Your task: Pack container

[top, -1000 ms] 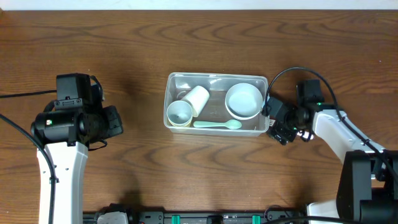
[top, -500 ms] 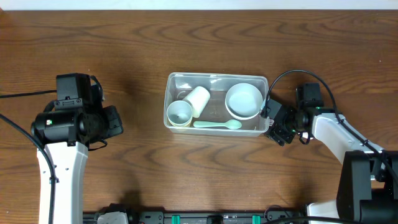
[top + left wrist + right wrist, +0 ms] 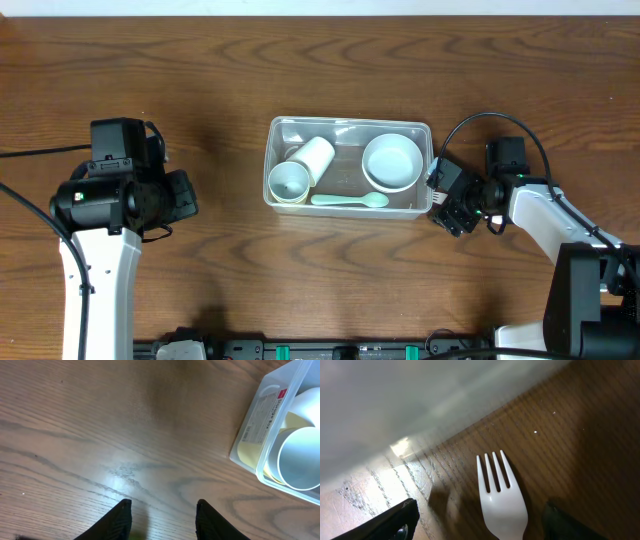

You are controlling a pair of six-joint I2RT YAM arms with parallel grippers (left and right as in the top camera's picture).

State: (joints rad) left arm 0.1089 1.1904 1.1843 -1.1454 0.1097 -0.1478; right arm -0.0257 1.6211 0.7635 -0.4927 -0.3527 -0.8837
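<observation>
The clear container point(image 3: 347, 126) sits mid-table and holds a white bowl point(image 3: 392, 162), a white cup on its side point(image 3: 314, 160), a yellow-rimmed cup point(image 3: 288, 183) and a pale green spoon point(image 3: 350, 200). My right gripper point(image 3: 447, 200) is low at the container's right wall. In the right wrist view a white plastic fork point(image 3: 502, 507) lies on the table between the spread jaws of that gripper point(image 3: 480, 506), with a gap on both sides and its tines toward the blurred container wall point(image 3: 395, 400). My left gripper point(image 3: 162, 502) is open over bare wood, left of the container point(image 3: 260, 425).
Dark wooden table point(image 3: 320, 60) all around. The left arm's body point(image 3: 110, 195) stands at the left, the right arm's base point(image 3: 590, 290) at the lower right. A cable point(image 3: 480, 120) loops above the right wrist.
The right arm has shifted slightly to the right, away from the container wall, its jaws staying wide. The left arm has not moved.
</observation>
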